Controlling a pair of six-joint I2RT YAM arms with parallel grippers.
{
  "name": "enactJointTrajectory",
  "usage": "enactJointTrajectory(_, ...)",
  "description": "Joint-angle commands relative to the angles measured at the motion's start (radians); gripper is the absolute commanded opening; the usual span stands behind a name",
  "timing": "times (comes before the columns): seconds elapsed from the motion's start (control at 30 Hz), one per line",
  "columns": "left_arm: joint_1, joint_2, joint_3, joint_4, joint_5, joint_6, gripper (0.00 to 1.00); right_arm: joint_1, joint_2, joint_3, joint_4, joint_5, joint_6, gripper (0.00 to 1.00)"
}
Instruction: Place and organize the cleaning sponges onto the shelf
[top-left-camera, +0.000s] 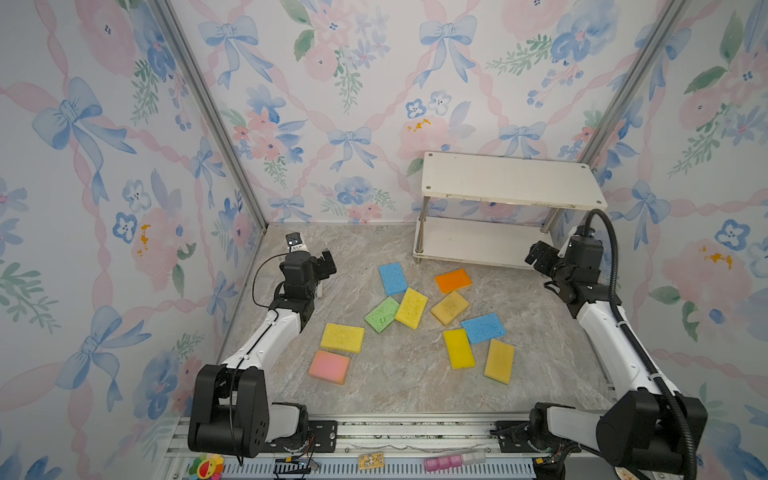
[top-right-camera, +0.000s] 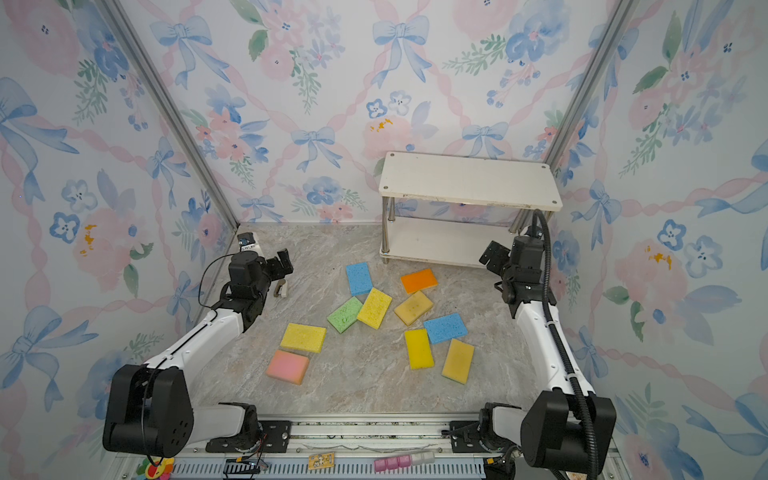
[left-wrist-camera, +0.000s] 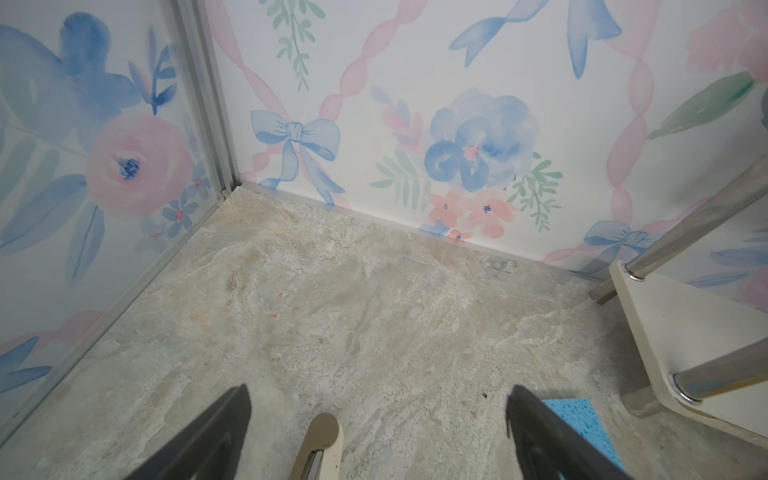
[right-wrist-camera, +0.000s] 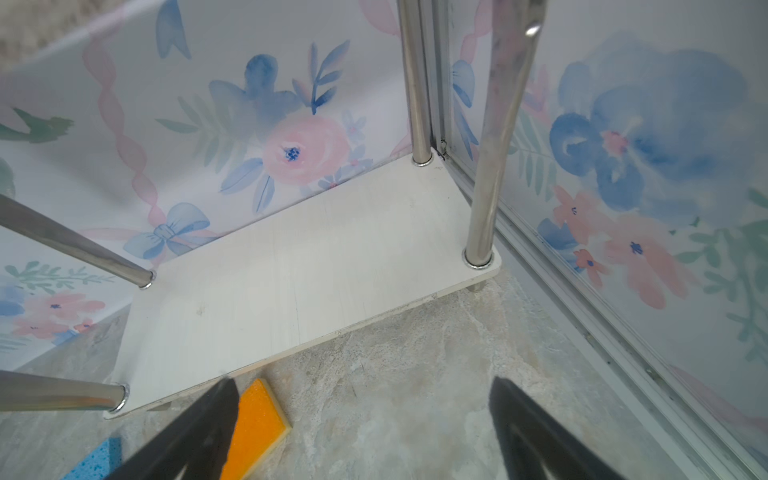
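Sponges flat, porous, multicoloured, scattered on tabletop; shelf white, bare.

This is a robot test booth in a lab, dressed up to look homely. Flowered wallpaper panels sit in bare aluminium framing around a stone-print table. Two robot arms bolt onto a slotted metal rail, beside loose wiring and a small circuit board.

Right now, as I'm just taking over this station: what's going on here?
Nothing is being handled yet. The left gripper and right gripper both hang open and empty towards the back of the marble-patterned table. All ten cleaning sponges lie scattered on it, and the white two-tier shelf has both boards bare.
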Motion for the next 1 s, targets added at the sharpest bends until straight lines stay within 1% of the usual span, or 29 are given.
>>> enactJointTrajectory(0.0, -0.003, -0.002, 0.049, -0.184, 0.143, -0.054, 0.98, -0.027, -0.086, 0.008, -0.274, -0.043, 0.088, 0.97)
enactJointTrajectory(0.03, -0.004, -0.004, 0.057, -0.198, 0.177, -0.054, 0.98, -0.03, -0.124, -0.014, -0.26, -0.041, 0.1, 0.97)
enactJointTrajectory(0.07, -0.005, -0.004, 0.064, -0.215, 0.216, -0.055, 0.98, -0.034, -0.161, -0.026, -0.257, -0.065, 0.11, 0.97)
enactJointTrajectory(0.13, -0.008, -0.001, 0.077, -0.243, 0.316, -0.055, 0.98, -0.038, -0.194, -0.015, -0.292, -0.147, 0.101, 0.97)
enactJointTrajectory(0.17, -0.013, 0.002, 0.08, -0.255, 0.371, -0.058, 0.98, -0.032, -0.201, -0.002, -0.324, -0.199, 0.085, 0.97)
enactJointTrajectory(0.2, -0.022, 0.006, 0.082, -0.268, 0.421, -0.064, 0.98, -0.018, -0.207, 0.006, -0.351, -0.222, 0.087, 0.97)
enactJointTrajectory(0.27, -0.047, 0.012, 0.083, -0.287, 0.49, -0.078, 0.98, 0.024, -0.217, 0.017, -0.401, -0.231, 0.084, 0.97)
enactJointTrajectory(0.4, -0.103, 0.019, 0.076, -0.315, 0.585, -0.102, 0.98, 0.126, -0.246, 0.036, -0.506, -0.199, 0.098, 0.97)
enactJointTrajectory(0.47, -0.127, 0.019, 0.07, -0.314, 0.623, -0.109, 0.98, 0.16, -0.275, 0.018, -0.508, -0.206, 0.124, 0.97)
enactJointTrajectory(0.6, -0.171, 0.023, 0.095, -0.315, 0.631, -0.123, 0.98, 0.18, -0.303, 0.031, -0.547, -0.181, 0.185, 0.97)
enactJointTrajectory(0.67, -0.185, 0.04, 0.13, -0.315, 0.621, -0.133, 0.98, 0.17, -0.288, 0.091, -0.589, -0.156, 0.201, 0.97)
enactJointTrajectory(0.73, -0.205, 0.074, 0.193, -0.315, 0.611, -0.14, 0.98, 0.145, -0.242, 0.205, -0.671, -0.124, 0.211, 0.97)
enactJointTrajectory(0.8, -0.224, 0.115, 0.265, -0.306, 0.609, -0.159, 0.98, 0.104, -0.183, 0.327, -0.739, -0.121, 0.246, 0.97)
enactJointTrajectory(0.9, -0.24, 0.185, 0.383, -0.253, 0.622, -0.192, 0.98, 0.055, -0.094, 0.526, -0.819, -0.071, 0.255, 0.97)
enactJointTrajectory(0.97, -0.239, 0.241, 0.445, -0.185, 0.659, -0.231, 0.98, 0.024, -0.052, 0.619, -0.829, -0.055, 0.254, 0.97)
